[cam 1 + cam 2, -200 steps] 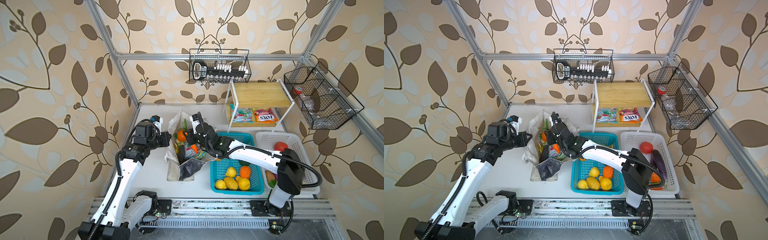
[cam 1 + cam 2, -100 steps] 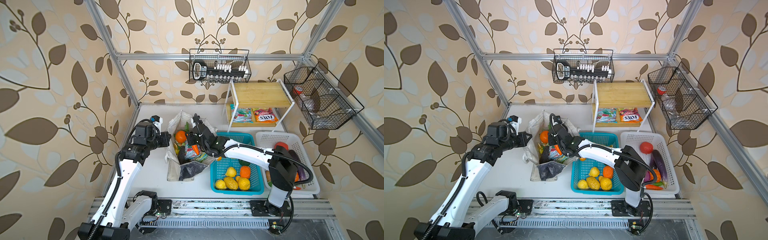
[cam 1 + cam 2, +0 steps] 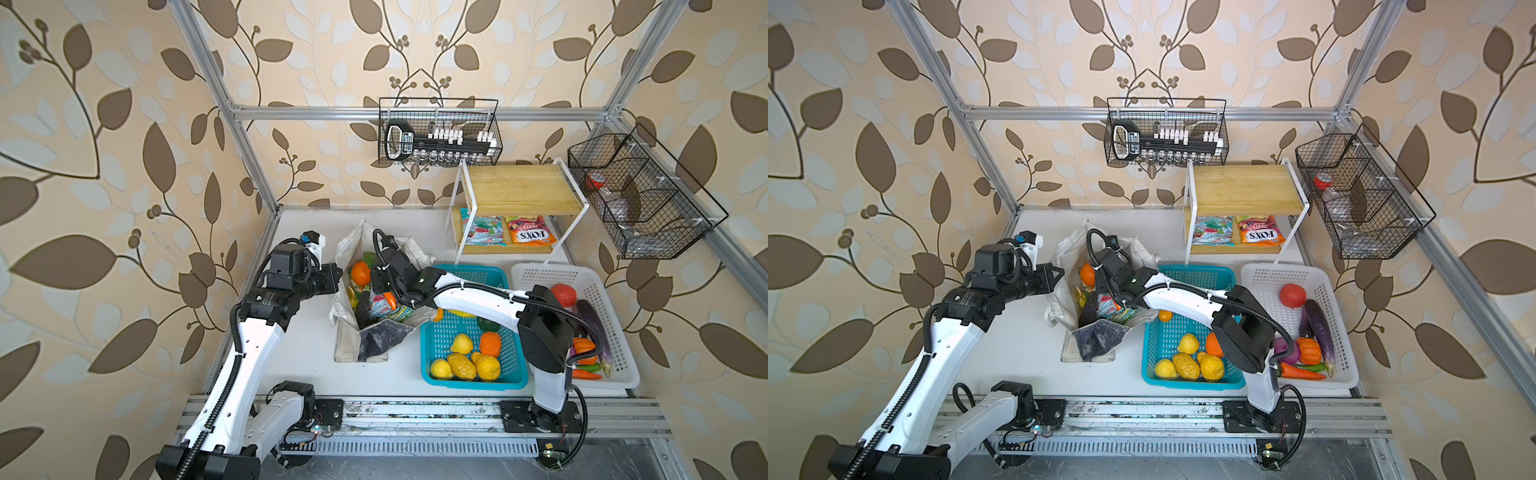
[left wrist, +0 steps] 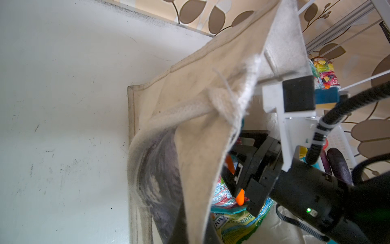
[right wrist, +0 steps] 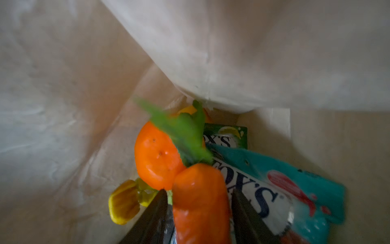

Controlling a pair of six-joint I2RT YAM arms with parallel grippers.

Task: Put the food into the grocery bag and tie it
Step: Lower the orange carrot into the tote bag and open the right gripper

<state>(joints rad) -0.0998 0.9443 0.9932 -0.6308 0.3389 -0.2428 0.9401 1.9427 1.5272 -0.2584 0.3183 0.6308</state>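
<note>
Now my left gripper (image 3: 338,277) is clamped on the rim of the bag (image 3: 374,338). My right gripper (image 5: 198,190) sits inside it, jaws loosely parted around the carrot (image 5: 200,211), beside the orange (image 5: 156,160) and packets (image 5: 263,190).

White arm links (image 3: 257,345), black joints (image 3: 544,336), corrugated cables (image 3: 235,361).

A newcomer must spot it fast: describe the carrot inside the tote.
Start at the open canvas tote just left of the blue basket. Inside it, the carrot sits between the jaws of the right claw. Unlike the round orange beside it, it is long with a green leafy top.
</note>
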